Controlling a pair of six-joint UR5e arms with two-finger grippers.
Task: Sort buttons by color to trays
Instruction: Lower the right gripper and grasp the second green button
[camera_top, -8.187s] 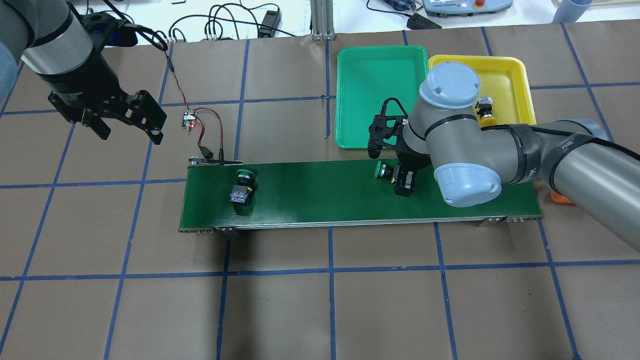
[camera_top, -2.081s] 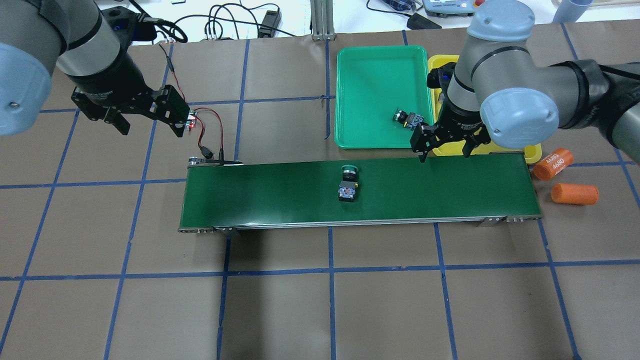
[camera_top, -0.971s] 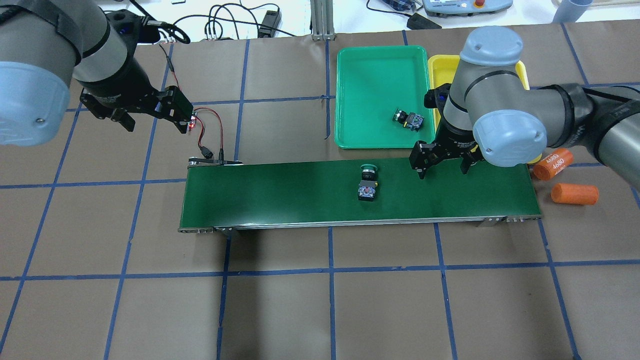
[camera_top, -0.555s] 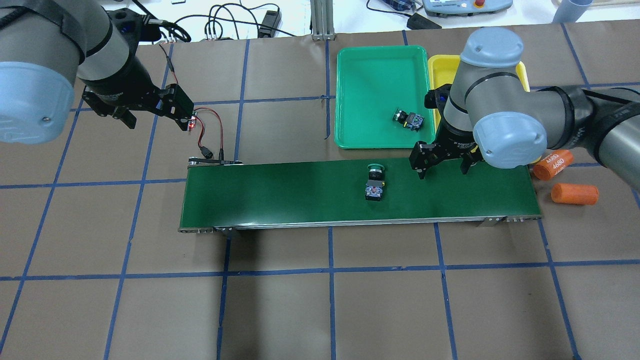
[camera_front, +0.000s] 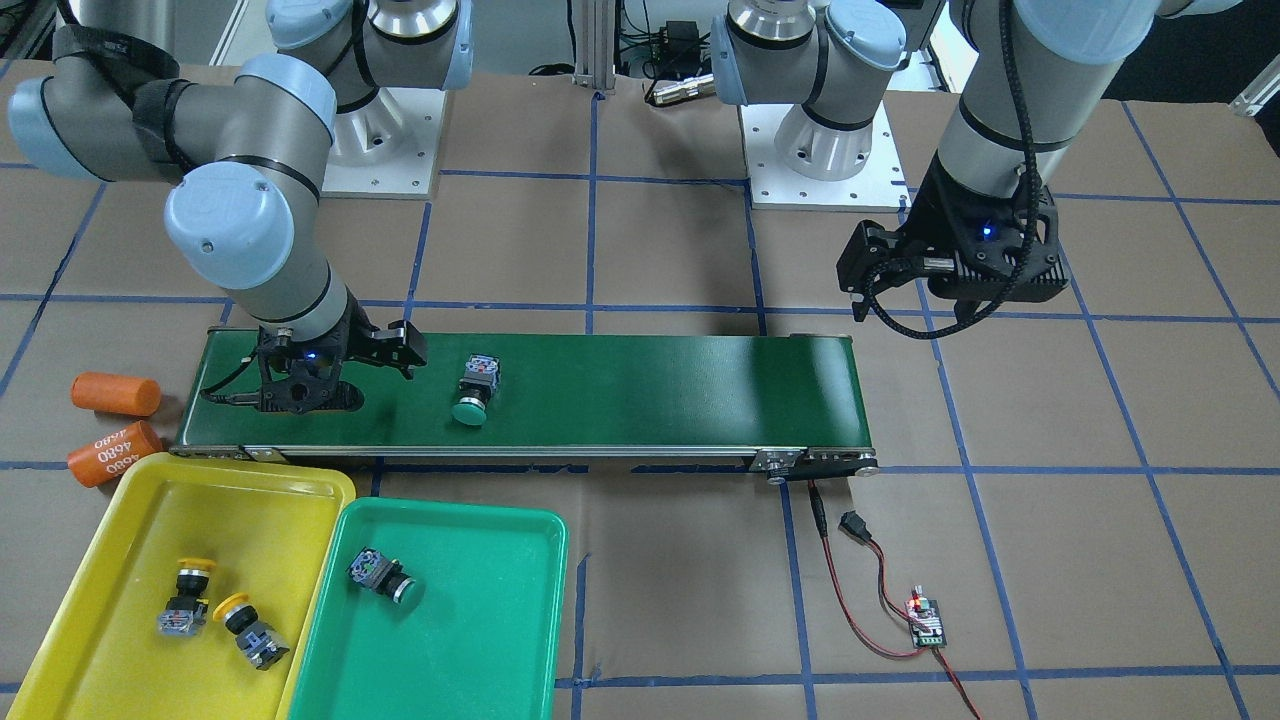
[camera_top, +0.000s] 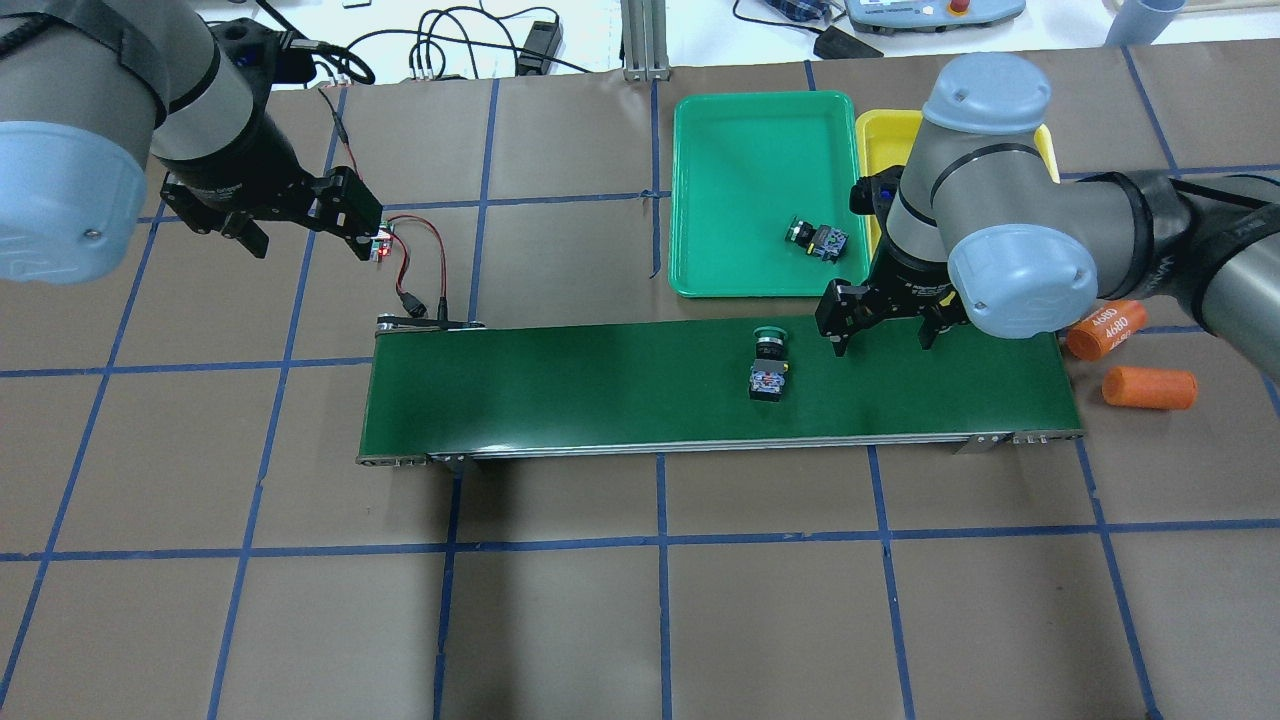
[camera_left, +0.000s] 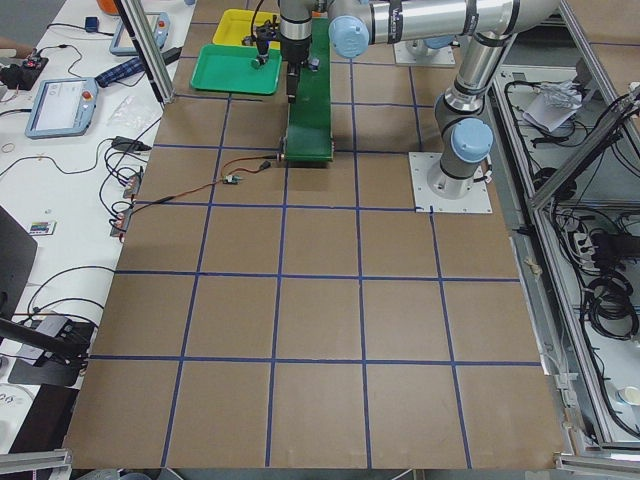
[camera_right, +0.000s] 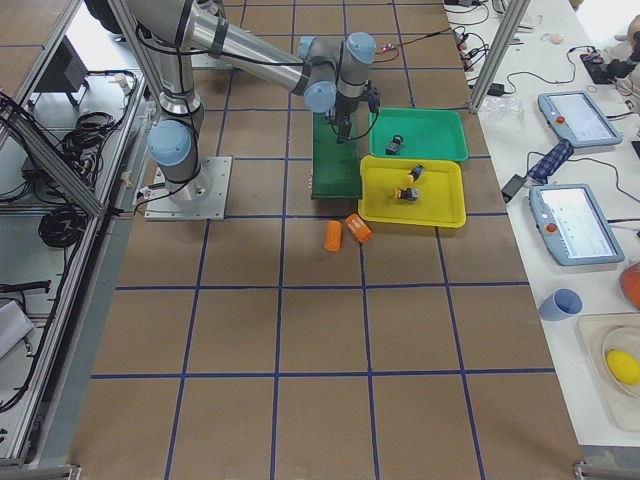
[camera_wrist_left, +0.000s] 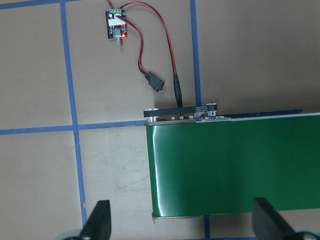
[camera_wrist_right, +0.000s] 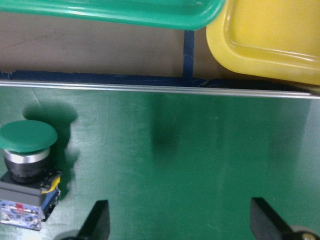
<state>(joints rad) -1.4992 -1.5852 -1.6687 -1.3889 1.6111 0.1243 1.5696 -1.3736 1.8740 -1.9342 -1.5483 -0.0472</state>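
Currently I note the right gripper (camera_top: 882, 340) open over the conveyor belt (camera_top: 600, 390) at centre right, near a green-capped button (camera_top: 768, 362); left gripper (camera_top: 305, 235) open, empty, upper left.

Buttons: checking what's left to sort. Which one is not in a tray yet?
The green-capped button on the conveyor belt; the yellow tray holds two, the green tray one.

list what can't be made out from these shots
Overhead: the right arm covers most of the yellow tray, hiding the yellow buttons in it.
Right wrist: the green button on the belt runs off the left edge.
Exterior left: what lies in the green tray is too small to identify.
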